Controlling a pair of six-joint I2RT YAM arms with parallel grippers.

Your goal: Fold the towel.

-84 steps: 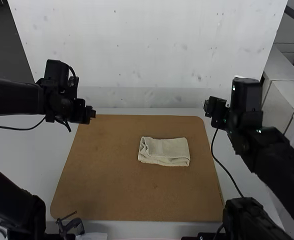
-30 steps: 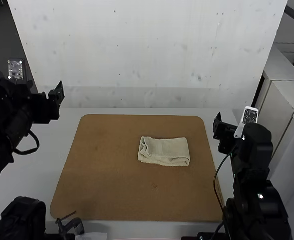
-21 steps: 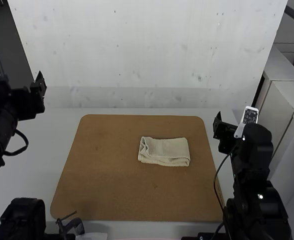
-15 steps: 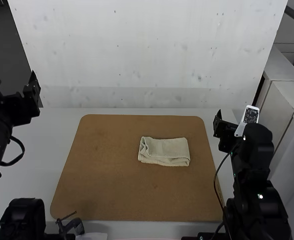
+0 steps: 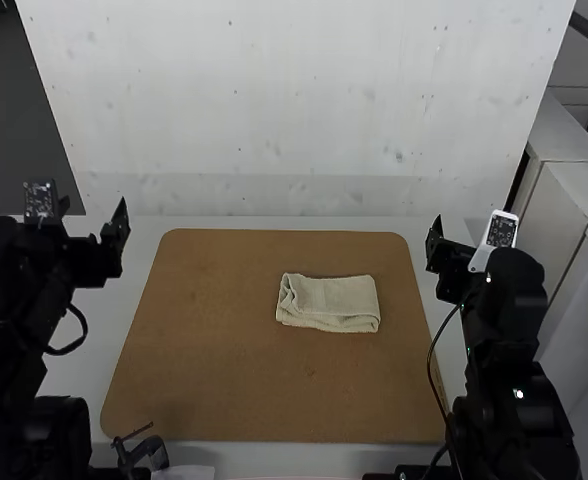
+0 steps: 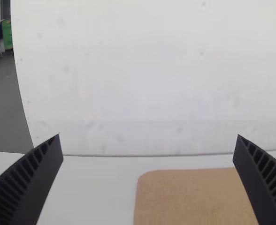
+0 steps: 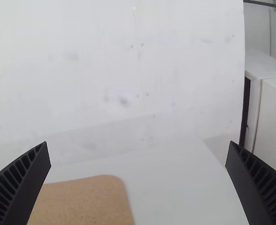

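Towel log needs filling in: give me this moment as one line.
towel: folded, on brown board | left gripper: open, empty | right gripper: open, empty

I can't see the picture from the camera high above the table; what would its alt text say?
A folded beige towel lies on a brown board on a pale table. Two black robot arms flank the board, their grippers, left and right, away from the towel.

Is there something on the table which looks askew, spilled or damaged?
Nothing serious stands out. The towel lies folded on the brown board, right of its centre in the high view; only its left end looks slightly uneven, with layers showing.
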